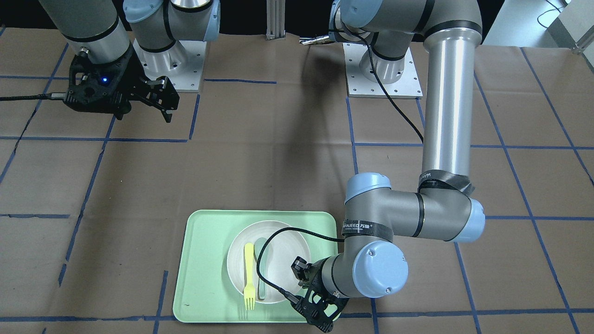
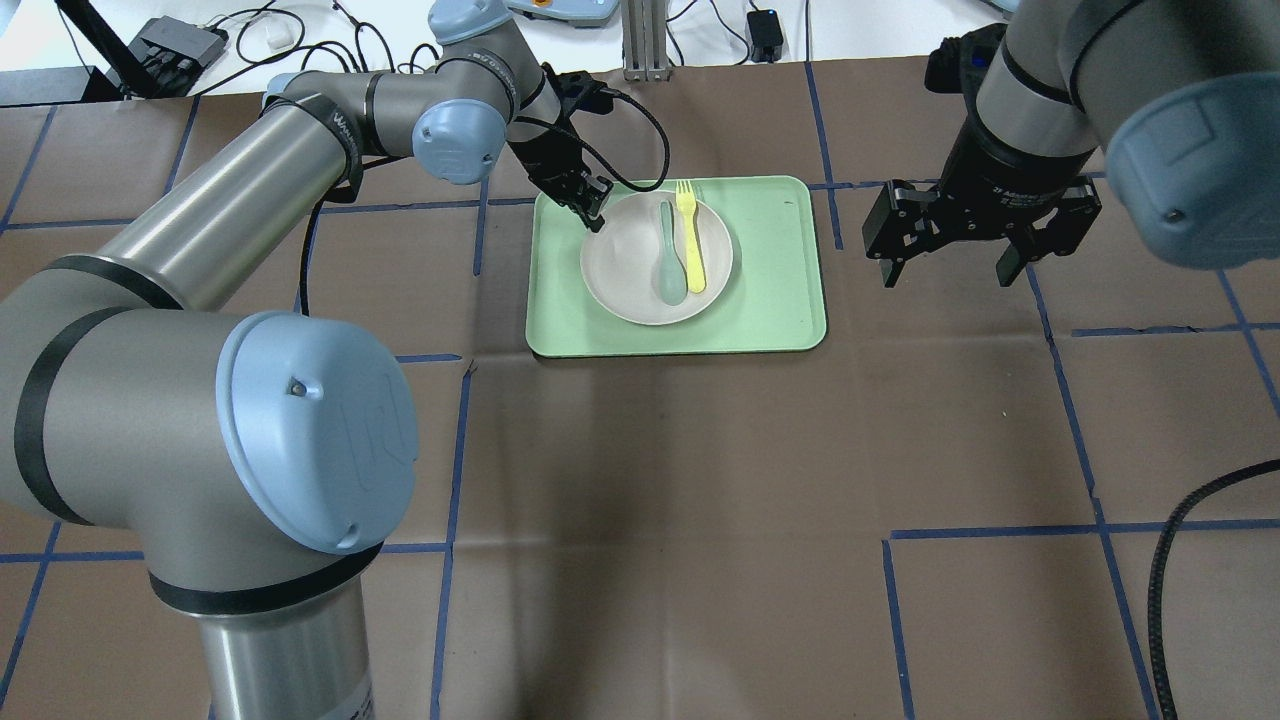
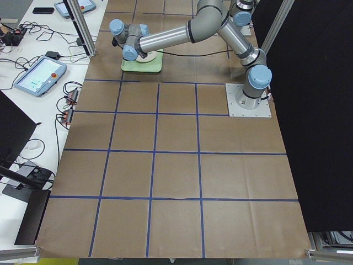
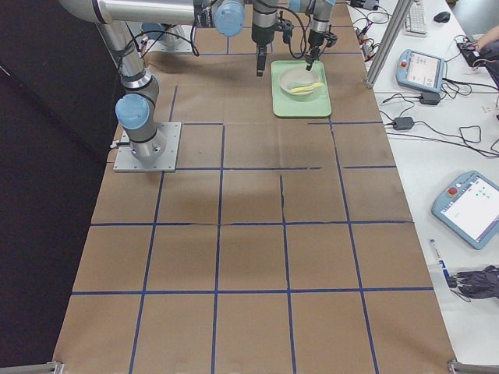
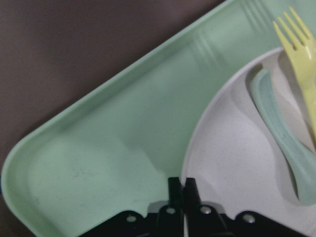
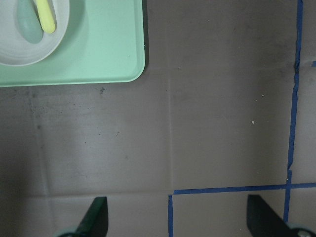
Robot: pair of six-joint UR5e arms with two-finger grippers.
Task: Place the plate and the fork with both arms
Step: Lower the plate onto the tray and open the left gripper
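The off-white plate (image 2: 640, 285) lies in the light-green tray (image 2: 780, 300), at the table's far middle. The yellow fork (image 2: 688, 240) lies across the plate, tines over its far rim, beside a grey-green spoon (image 2: 668, 265). My left gripper (image 2: 595, 212) is shut on the plate's left far rim; in the left wrist view the gripper (image 5: 182, 185) pinches the rim of the plate (image 5: 232, 163) on the spoon's side, away from the fork (image 5: 301, 44). My right gripper (image 2: 945, 265) is open and empty, above the table to the right of the tray.
The table is brown paper with blue tape lines. The tray (image 1: 204, 260) sits near the operators' edge. The right wrist view shows the tray's corner (image 6: 98, 54) and bare paper. Cables and pendants lie on the white bench beyond the table.
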